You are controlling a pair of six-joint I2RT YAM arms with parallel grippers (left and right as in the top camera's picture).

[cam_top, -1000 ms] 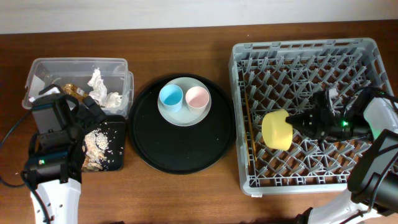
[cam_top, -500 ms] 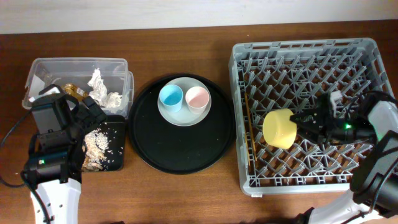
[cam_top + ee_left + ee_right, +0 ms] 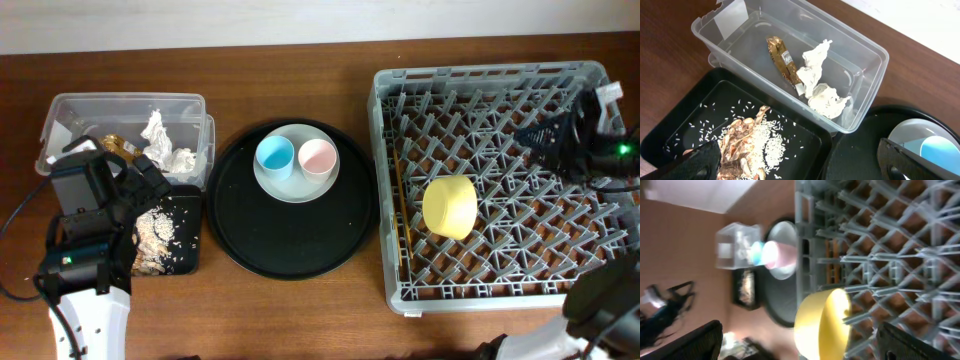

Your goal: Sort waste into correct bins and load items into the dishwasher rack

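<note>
The yellow bowl (image 3: 450, 206) stands on edge among the pegs of the grey dishwasher rack (image 3: 500, 80), with the wooden chopsticks (image 3: 401, 205) lying along the rack's left side. My right gripper (image 3: 535, 135) hangs open over the rack's far right, well apart from the bowl (image 3: 822, 322). The blue cup (image 3: 275, 156) and pink cup (image 3: 318, 157) sit on the pale plate (image 3: 296, 187). My left gripper (image 3: 805, 165) is open above the shallow black tray (image 3: 675, 135) of food scraps (image 3: 747, 145). White paper (image 3: 815, 80) and a brown-gold wrapper (image 3: 780, 57) lie in the clear tub (image 3: 865, 55).
The plate rests on a large round black tray (image 3: 292, 235) between the bins and the rack. The left arm (image 3: 85, 215) stands over the front left of the table, with its cable trailing off to the left.
My right gripper opened, let go of the yellow bowl and drew back to the rack's far right. The bowl stays in the rack. The left arm has not moved.
</note>
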